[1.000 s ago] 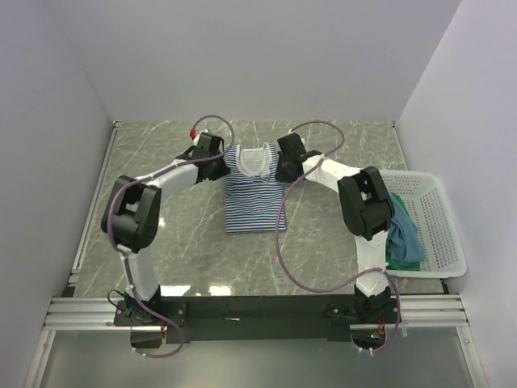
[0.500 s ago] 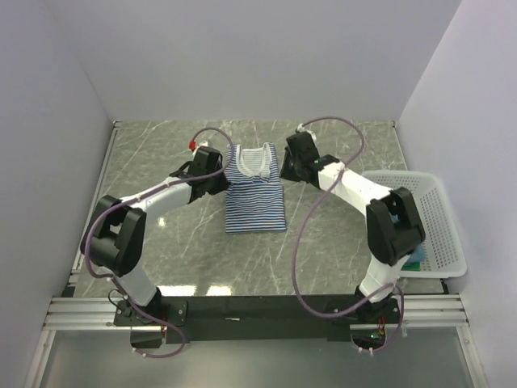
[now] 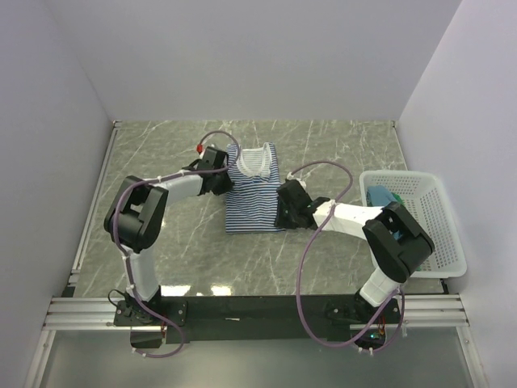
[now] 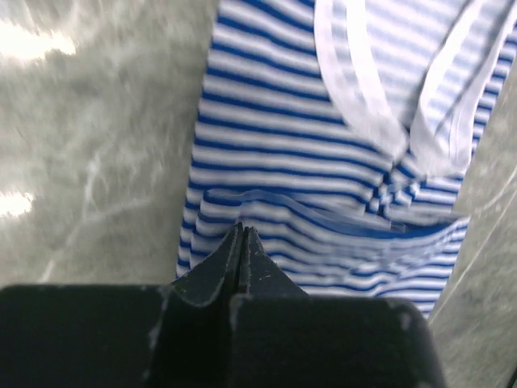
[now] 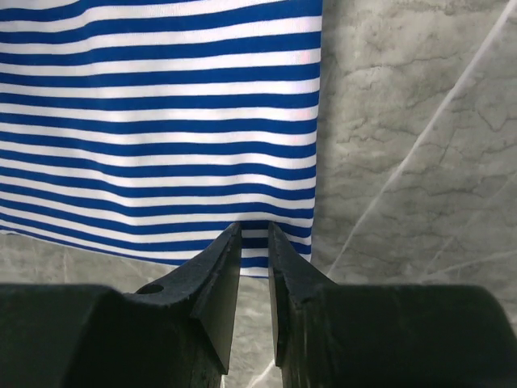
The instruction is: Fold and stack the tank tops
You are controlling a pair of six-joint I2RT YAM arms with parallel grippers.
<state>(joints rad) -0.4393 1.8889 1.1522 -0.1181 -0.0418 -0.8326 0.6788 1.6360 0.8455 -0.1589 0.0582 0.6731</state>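
Note:
The navy-and-white striped tank top (image 3: pixel 254 194) lies flat mid-table, white neckline (image 3: pixel 257 160) at the far end. My left gripper (image 3: pixel 229 173) is at its upper left edge. In the left wrist view the left gripper (image 4: pixel 243 232) is shut, tips low over the striped cloth (image 4: pixel 307 137); no fabric shows between the jaws. My right gripper (image 3: pixel 282 213) sits at the top's near right corner. In the right wrist view the right gripper (image 5: pixel 254 228) is open by a narrow gap above the hem of the striped cloth (image 5: pixel 161 105). A teal-blue tank top (image 3: pixel 381 196) lies in the basket.
A white mesh basket (image 3: pixel 432 234) stands at the right edge of the table, behind my right arm's elbow (image 3: pixel 396 234). The grey marble tabletop (image 3: pixel 161 153) is ringed by white walls. Purple cables loop above both arms.
My right arm swung from the top's far right shoulder down to its near right corner. The left gripper closed and edged in at the upper left side.

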